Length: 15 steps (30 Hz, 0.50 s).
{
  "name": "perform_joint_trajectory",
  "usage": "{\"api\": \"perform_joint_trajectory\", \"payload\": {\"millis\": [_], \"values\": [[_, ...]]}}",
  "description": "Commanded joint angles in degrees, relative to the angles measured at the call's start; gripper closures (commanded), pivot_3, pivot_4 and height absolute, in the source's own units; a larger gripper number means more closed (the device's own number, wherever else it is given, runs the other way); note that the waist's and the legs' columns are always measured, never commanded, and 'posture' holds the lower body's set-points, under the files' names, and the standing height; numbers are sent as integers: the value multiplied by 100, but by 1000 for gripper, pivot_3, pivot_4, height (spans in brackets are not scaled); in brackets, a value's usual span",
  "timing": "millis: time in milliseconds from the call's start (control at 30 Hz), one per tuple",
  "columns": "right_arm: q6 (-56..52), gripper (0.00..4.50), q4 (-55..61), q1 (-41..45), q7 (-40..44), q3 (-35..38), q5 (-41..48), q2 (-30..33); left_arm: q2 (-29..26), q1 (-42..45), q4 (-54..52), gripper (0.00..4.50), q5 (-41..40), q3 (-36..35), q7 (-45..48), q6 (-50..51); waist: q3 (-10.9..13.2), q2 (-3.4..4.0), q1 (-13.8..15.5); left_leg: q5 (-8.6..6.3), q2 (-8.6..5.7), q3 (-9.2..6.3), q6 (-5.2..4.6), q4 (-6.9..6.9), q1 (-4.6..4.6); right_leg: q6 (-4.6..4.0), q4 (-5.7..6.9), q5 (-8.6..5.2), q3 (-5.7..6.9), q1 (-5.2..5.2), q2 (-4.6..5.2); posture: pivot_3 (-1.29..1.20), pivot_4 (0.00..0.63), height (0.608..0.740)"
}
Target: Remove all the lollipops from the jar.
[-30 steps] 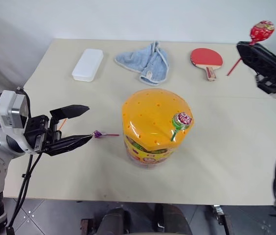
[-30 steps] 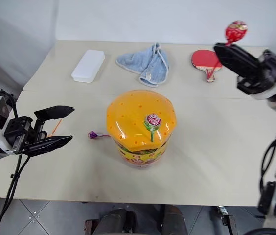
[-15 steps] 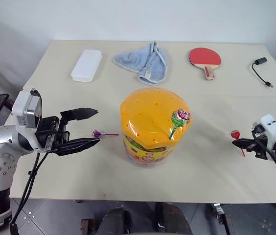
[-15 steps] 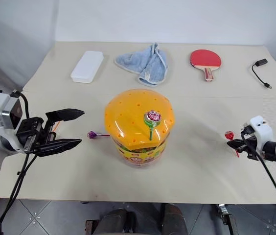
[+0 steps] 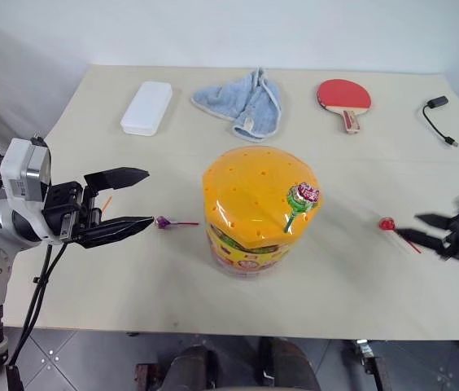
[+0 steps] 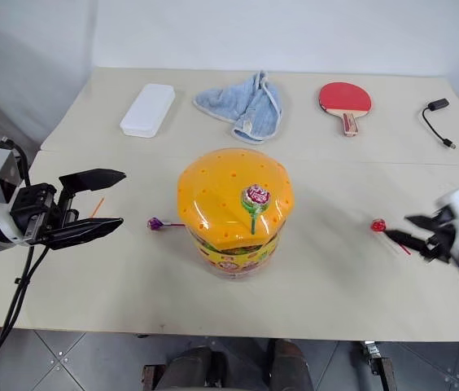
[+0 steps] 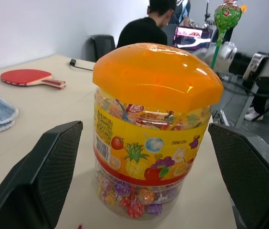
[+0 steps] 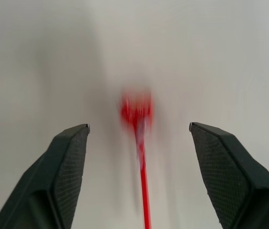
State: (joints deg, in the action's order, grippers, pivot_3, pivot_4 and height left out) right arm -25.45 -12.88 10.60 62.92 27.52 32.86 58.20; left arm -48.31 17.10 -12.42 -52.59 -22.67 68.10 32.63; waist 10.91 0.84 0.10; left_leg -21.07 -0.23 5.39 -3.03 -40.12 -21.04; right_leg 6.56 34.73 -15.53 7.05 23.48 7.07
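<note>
Lollipops: your red one (image 5: 387,224) lies on the tabletop (image 5: 360,277) at frame right between the spread right pincer (image 5: 429,227) fingers; left pincer (image 5: 136,198) gapes empty

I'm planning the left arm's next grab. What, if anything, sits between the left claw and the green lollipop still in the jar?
The jar's orange lid bulges between the open left claw and the green lollipop, which stands on its far side.
</note>
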Motion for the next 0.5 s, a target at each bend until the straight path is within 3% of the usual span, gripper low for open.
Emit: {"api": "perform_joint_trajectory", "payload": {"millis": [33,133,233,333,500], "values": [[-239,1178,741,26,843,630,1028,-19,-110,-5,117,0,-316,-241,119,224,0,0,2,0,1,-4,0,0,-1,0,0,0,-2,0,0,0,150,740],[-612,1178,1962,2,887,534,1781,-227,-102,42,272,0,-270,-204,313,156,0,-1,0,0,3,-6,0,0,0,0,1,0,-16,0,1,0,150,740],[-833,1178,3271,96,268,433,2674,-810,-66,148,391,0,-176,-76,532,59,0,-1,-2,-2,6,-8,3,0,0,-2,4,-1,-18,2,5,0,150,740],[-608,1178,4143,201,-106,72,2712,-1229,-78,243,414,0,-178,70,642,152,0,-1,9,-2,1,-9,4,0,-1,-2,4,-1,-17,2,12,0,150,740],[-361,1178,4608,400,-167,-534,2479,-1472,-23,444,374,0,-100,337,765,132,-1,-7,102,-2,-10,-8,0,-1,-3,3,0,2,-17,2,12,0,150,740]]}}
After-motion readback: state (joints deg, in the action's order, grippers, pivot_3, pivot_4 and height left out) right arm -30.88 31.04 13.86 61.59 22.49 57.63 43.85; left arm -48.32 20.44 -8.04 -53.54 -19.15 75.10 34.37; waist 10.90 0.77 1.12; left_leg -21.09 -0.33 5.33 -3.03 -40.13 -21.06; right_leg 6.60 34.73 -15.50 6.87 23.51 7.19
